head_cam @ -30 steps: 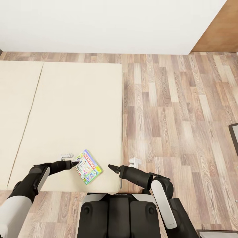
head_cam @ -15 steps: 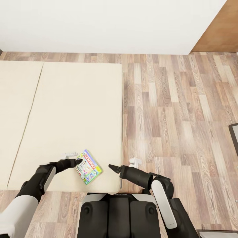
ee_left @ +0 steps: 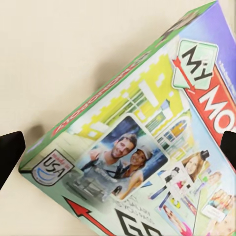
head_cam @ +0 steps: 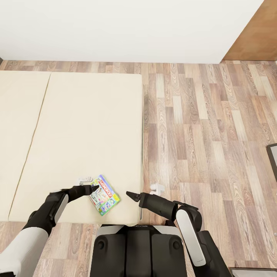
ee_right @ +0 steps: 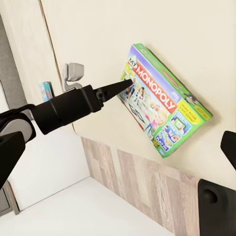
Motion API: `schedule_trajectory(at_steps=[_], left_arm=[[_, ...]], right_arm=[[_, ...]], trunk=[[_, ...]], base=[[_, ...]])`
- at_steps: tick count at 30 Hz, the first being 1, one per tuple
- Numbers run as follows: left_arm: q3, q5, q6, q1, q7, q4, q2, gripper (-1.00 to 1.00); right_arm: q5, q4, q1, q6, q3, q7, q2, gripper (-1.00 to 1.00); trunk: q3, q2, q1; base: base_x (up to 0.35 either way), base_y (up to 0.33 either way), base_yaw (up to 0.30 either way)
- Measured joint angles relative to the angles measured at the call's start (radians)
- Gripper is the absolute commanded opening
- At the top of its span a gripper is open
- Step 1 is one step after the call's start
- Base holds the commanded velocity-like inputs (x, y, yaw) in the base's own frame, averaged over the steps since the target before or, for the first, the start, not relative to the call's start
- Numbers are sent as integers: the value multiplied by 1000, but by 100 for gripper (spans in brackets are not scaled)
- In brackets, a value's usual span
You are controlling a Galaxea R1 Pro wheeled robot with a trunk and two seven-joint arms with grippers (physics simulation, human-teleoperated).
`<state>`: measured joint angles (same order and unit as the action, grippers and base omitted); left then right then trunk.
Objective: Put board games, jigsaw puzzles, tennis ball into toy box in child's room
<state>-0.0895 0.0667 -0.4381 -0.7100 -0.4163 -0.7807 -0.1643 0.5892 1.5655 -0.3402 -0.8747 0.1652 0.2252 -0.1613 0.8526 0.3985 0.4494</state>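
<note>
Wood plank floor [head_cam: 200, 127] runs under everything, with a plain white wall [head_cam: 127, 29] at the far end and a brown wooden panel [head_cam: 257, 34] in the far right corner. Nearest the camera in the head view you get the robot's dark trunk [head_cam: 136, 250] and both arms reaching forward over the near edge of the bed [head_cam: 84, 127], which is just a big beige mattress with a seam running down its left part. The left end effector [head_cam: 92, 188] sits right at the Monopoly board game [head_cam: 102, 194], and that box is lying flat on the mattress close to the bed's near right corner, turned at an angle. From the left wrist view the box [ee_left: 147, 142] is huge and right between the two dark fingertips [ee_left: 10, 152], one off each side, so the jaws are spread wide around the box's corner and not squeezing it yet as far as I can see. The right wrist view backs that up: pointed black fingertip touching or almost touching the box's edge [ee_right: 164, 101], box flat on the bed, and there's a small blue item [ee_right: 46, 90] further off that's too tiny to identify. The right end effector [head_cam: 130, 195] hovers just inside the bed's right edge, near the box but apart from it, fingers spread with nothing in between.
</note>
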Motion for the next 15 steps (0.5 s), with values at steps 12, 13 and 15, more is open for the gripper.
schedule_trajectory(at_steps=[12, 13, 15], left_arm=[[0, 0, 3, 0, -1, 1, 2, 100], [0, 0, 3, 0, -1, 1, 2, 100], [0, 0, 4, 0, -1, 1, 2, 100]], right_arm=[[0, 0, 0, 0, 0, 0, 1, 100], [0, 0, 0, 0, -1, 0, 1, 100], [0, 0, 0, 0, 0, 0, 1, 100]], trunk=[[0, 0, 0], [0, 0, 0], [0, 0, 0]], base=[[0, 0, 0], [0, 0, 0], [0, 0, 0]])
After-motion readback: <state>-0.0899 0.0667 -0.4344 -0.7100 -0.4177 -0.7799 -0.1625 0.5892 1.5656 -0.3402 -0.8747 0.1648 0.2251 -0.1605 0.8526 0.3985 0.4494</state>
